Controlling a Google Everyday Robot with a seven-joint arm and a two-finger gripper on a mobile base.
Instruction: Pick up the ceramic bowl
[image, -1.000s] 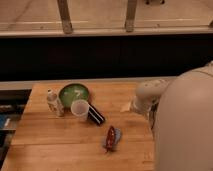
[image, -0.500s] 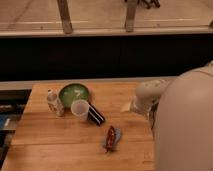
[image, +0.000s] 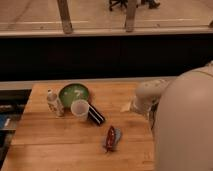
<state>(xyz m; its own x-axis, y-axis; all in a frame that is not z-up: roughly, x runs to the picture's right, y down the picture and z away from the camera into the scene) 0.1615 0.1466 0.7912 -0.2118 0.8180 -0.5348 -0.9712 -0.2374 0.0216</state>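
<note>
OK, the ceramic bowl (image: 74, 93) sits on the wooden table (image: 60, 145) close to the far edge, toward the far-left corner, with only a narrow strip of bare wood behind it. The near side of the bowl is crowded. A translucent white cup (image: 80, 109) stands right at the bowl's near rim, touching or just overlapping it, can't tell which. A small clear bottle (image: 54, 103) stands upright just beside the bowl's near-left. A dark flat oblong item (image: 96, 114) lies against the cup, near-right of the bowl. A red packet (image: 112, 138) lies further near-right, well apart from the bowl. Right of the bowl the wood is open as far as the gripper (image: 126, 106), which hangs low over the table, well apart from the bowl. How far open it is, and whether it holds anything: cannot tell. The table is plank butcher-block. Behind the bowl is a dark low wall, then a pale ledge and a light floor with two posts (image: 64, 15). The arm (image: 150, 94) and the big white robot body (image: 187, 125) fill the area right of the bowl, cover the table's right end and are cut off by the frame. The dark item and the packet are too blurred to identify.
</note>
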